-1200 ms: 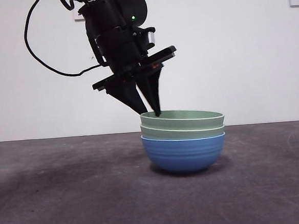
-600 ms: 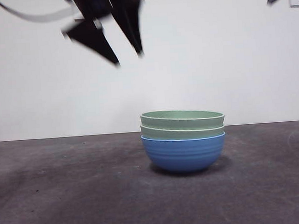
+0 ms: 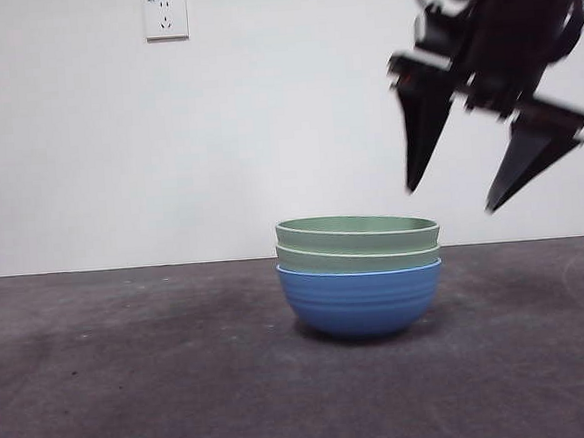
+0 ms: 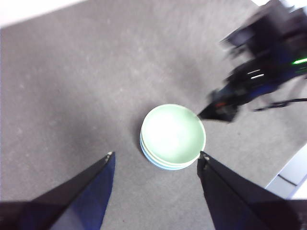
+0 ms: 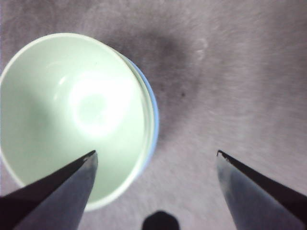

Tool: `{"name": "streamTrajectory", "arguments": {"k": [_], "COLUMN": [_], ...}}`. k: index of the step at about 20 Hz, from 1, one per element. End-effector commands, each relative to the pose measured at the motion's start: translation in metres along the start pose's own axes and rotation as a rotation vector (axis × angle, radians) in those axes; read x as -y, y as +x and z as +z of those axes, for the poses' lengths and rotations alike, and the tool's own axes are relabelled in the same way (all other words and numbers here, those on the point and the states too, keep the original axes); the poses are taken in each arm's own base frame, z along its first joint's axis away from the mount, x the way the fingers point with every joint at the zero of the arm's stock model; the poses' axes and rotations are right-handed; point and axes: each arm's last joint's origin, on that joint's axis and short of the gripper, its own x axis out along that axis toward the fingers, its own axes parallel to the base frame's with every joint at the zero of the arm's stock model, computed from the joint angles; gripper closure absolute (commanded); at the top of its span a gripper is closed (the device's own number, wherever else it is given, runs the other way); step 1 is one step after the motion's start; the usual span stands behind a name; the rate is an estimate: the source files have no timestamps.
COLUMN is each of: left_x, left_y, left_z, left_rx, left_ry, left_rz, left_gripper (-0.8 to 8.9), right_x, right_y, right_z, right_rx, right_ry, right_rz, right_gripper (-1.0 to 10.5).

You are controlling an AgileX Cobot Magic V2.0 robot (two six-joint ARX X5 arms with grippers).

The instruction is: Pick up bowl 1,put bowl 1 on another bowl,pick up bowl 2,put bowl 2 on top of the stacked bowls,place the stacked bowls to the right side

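I am looking at the stacked bowls (image 3: 360,274) sitting about mid tabletop (image 3: 134,390): two pale green ones nested in the blue bowl (image 3: 362,297), all upright, the top one tilted slightly, its rim lower on the right. The right gripper (image 3: 449,200) is hanging above and just to one side of the stack, jaws spread wide, holding nothing; in its wrist view the top green bowl (image 5: 72,115) is lying partly between the jaws, w/ one jaw over the inside of the bowl and the other over bare tabletop. The left gripper (image 4: 156,155) is waiting high above, only part open and empty, stack well below it. I am judging the bowls as stiff, light, prob. plastic or melamine w/ a smooth glossy inside, so a bit slippery. They are only nested, not locked together, so lifting by the top rim alone could pull one bowl off. I am thinking the better hold is one jaw inside, one outside, pinching all three walls together low enough to catch the blue one. No brand, label or writing is showing on the bowls; only a wall socket (image 3: 166,16) behind, no readable text.
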Motion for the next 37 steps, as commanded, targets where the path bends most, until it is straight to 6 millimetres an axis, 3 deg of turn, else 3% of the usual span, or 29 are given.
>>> {"name": "streamTrajectory", "arguments": {"k": [1,7,13,15,18,21,27,32,34,37], "left_x": [0.001,0.001,0.001,0.001,0.001,0.001,0.001,0.001,0.001,0.001], "left_y": [-0.006,-0.008,-0.008,-0.008,-0.008,-0.008,-0.008,-0.008,-0.008,-0.008], "left_z": [-0.003,-0.007,-0.006,-0.006,-0.006,-0.006,-0.006,-0.006,-0.006,-0.007], "left_rx": [-0.003,-0.034,-0.033,-0.033,-0.033,-0.033,-0.033,-0.033,-0.033,-0.036], "left_ry": [0.016,0.015,0.021,0.021,0.021,0.021,0.021,0.032,0.033,0.036], "left_rz": [-0.001,0.001,0.0,0.0,0.0,0.0,0.0,0.0,0.0,-0.002], "left_gripper": [5.21,5.22,5.22,5.22,5.22,5.22,5.22,5.22,5.22,5.23], "right_x": [0.004,0.008,0.01,0.01,0.009,0.009,0.009,0.006,0.014,0.043], "right_y": [0.022,0.053,0.07,0.073,0.075,0.075,0.073,0.044,0.032,0.023], "right_z": [0.002,0.004,0.003,0.003,0.004,0.004,0.004,0.01,0.013,0.018], "right_rx": [-0.033,-0.086,-0.123,-0.128,-0.117,-0.117,-0.112,-0.02,0.028,0.063], "right_ry": [0.05,0.087,0.11,0.109,0.102,0.1,0.098,0.07,0.086,0.155], "right_rz": [0.002,0.045,0.064,0.063,0.067,0.067,0.068,0.079,0.068,0.033], "right_gripper": [5.3,5.4,5.5,6.2,8.3,9.6,9.6,9.6,9.6,9.6]}}
